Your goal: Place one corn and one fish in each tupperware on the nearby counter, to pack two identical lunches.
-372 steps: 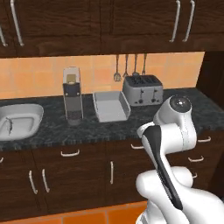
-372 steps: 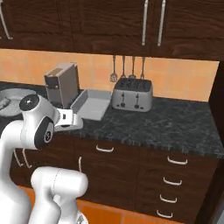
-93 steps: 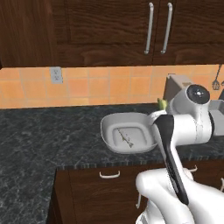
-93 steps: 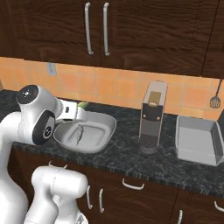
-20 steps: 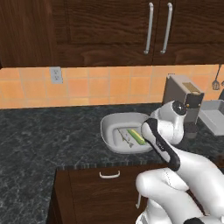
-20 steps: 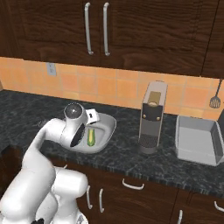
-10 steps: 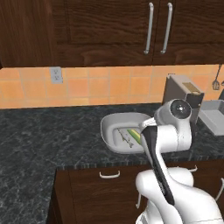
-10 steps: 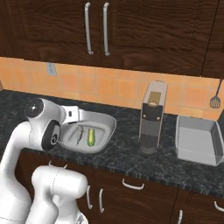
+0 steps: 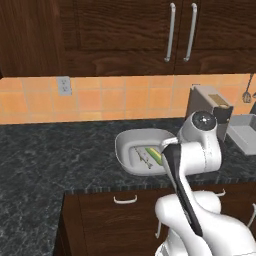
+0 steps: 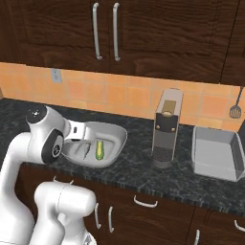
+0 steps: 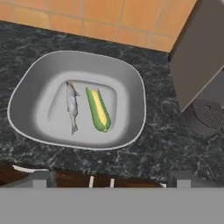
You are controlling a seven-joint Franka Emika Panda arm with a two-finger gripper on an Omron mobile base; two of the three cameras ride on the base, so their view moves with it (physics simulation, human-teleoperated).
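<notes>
Oval tupperware packed, our pincer released.
Fish and corn lie side by side inside.

White arm, dark joints: rising from base, folded at elbow, wrist angled forward and down. Gripper: jaws spread wide, nothing held between them; two small dark fingertips showing at bottom of hand view, well apart.

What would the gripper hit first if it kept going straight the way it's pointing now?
Most likely the oval tupperware, near the corn lying beside the fish. The open gripper looks down into it, though depth is hard to judge.
</notes>
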